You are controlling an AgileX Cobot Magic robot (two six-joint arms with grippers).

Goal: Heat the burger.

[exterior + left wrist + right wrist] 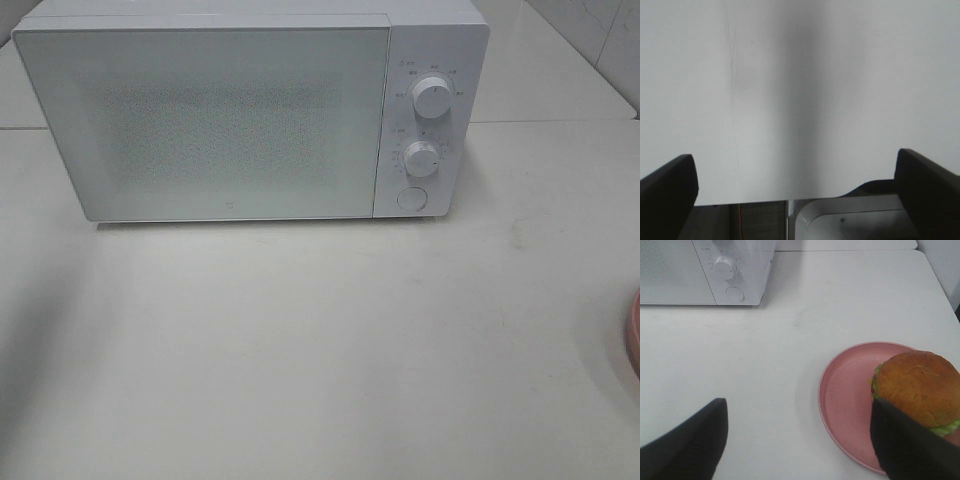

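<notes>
exterior high: white microwave [250, 115], door shut, on white table [330, 350]; pink plate [634, 335] edge at right. left wrist: left gripper [797, 182] spread wide, empty. right wrist: right gripper [800, 440] spread, empty; burger [917, 387] on plate [850, 390].

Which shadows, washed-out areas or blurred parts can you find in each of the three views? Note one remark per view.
Exterior high: the microwave looks pale and washed out, and a soft shadow darkens the table at the left edge. Left wrist: a broad vertical shadow band crosses the bare tabletop; the near fingers are dark and blurred. Right wrist: the burger and pink plate are fairly sharp, the fingers blurred.
</notes>
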